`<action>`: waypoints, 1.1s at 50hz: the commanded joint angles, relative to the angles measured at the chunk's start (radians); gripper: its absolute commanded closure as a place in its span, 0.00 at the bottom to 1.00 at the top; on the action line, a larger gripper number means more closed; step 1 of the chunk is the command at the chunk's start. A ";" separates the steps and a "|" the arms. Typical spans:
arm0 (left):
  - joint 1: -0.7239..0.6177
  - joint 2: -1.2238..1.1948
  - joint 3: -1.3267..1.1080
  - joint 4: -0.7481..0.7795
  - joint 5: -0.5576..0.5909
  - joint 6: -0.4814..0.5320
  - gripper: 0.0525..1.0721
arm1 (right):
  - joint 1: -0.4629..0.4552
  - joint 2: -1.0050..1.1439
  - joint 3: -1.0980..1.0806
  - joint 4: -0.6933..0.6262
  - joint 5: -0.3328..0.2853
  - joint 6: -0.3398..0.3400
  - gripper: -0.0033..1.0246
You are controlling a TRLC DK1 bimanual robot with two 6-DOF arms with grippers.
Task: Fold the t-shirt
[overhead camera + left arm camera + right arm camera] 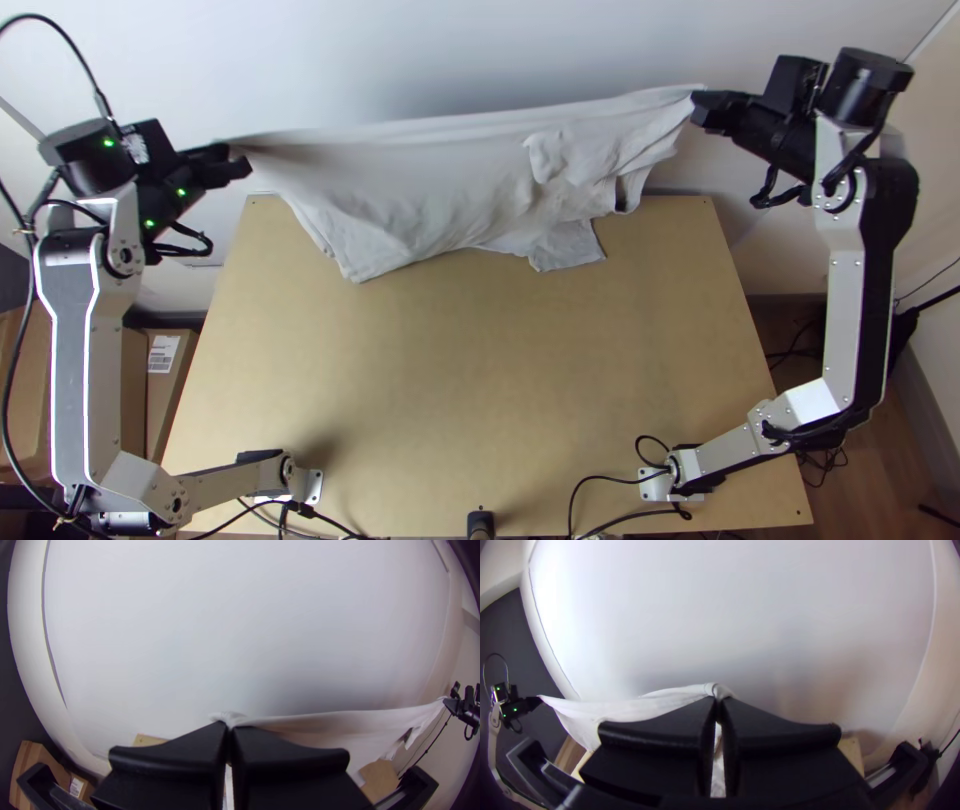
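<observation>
We have the white t-shirt (450, 190) strung between our two grippers, over the far end of the wooden table (480, 370). The left gripper (229, 727) is closed, its black fingertips pinching one end of the shirt's upper edge; the right gripper (719, 705) is closed too, nipping the other end. Between them the edge runs nearly straight, a little higher in the top view at the right gripper's end, and the rest hangs below in loose folds. Its lowest parts overlap the table in the top view, but we cannot tell whether they touch it.

We judge this cloth to be light, thin and very soft, with no stiffness of its own: it goes smooth where we pull it and slumps where we don't. The rumpled part near the right gripper looks like the place where layers could bunch or stick together. We cannot tell which part of the shirt each gripper has, or whether a sleeve is caught in there.

Nothing here looks fragile, but each bite is small, so too hard a pull could slip a corner out or stretch the knit. For laying it down, we would hold on to both ends, keep the tension gentle and let the hanging part meet the wood first, so that it spreads without doubling under. Once it is flat, the outer corners and the sleeve ends seem the best places for us to grip for folding.
</observation>
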 commanded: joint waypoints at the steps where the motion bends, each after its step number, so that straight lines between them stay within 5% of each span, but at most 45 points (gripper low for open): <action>1: 0.034 -0.011 0.132 0.022 -0.038 -0.037 0.97 | -0.013 -0.052 0.039 0.092 0.050 -0.013 0.97; 20: 0.036 -0.029 0.273 0.105 -0.099 -0.040 0.97 | -0.020 -0.150 0.009 0.333 0.139 0.042 0.97; 39: 0.042 -0.031 0.161 0.100 -0.127 -0.057 0.97 | -0.059 -0.173 -0.151 0.296 0.153 0.065 0.97; 55: 0.043 -0.140 0.216 0.159 -0.124 -0.066 0.97 | -0.044 -0.264 -0.045 0.313 0.152 0.076 0.97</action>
